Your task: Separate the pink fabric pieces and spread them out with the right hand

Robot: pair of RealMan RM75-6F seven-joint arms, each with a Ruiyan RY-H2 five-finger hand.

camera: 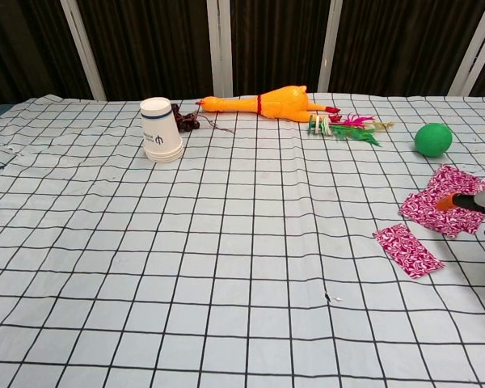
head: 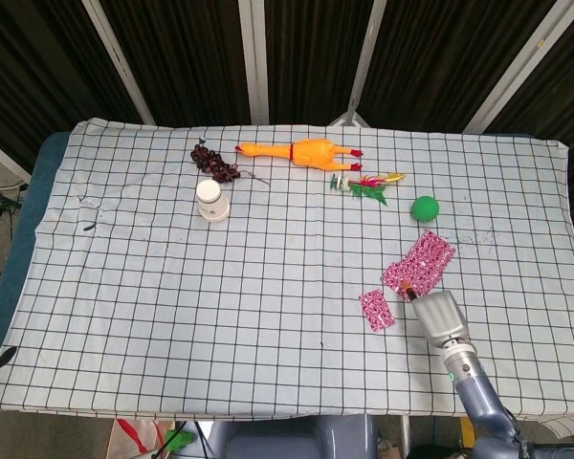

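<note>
One small pink fabric piece [head: 376, 309] lies apart, flat; the right hand [head: 438, 316], grip unclear, fingertip on the larger pink stack [head: 419, 264], has more to separate.

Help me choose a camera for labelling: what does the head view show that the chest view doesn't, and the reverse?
Only the head view shows the right hand's whole back and forearm, plus the table's near edge and the floor.

Only the chest view shows the white cup's side and blue band.

Both show the small pink piece lying apart from the large pink piece, an orange fingertip over the large one, the rubber chicken and the green ball.
</note>
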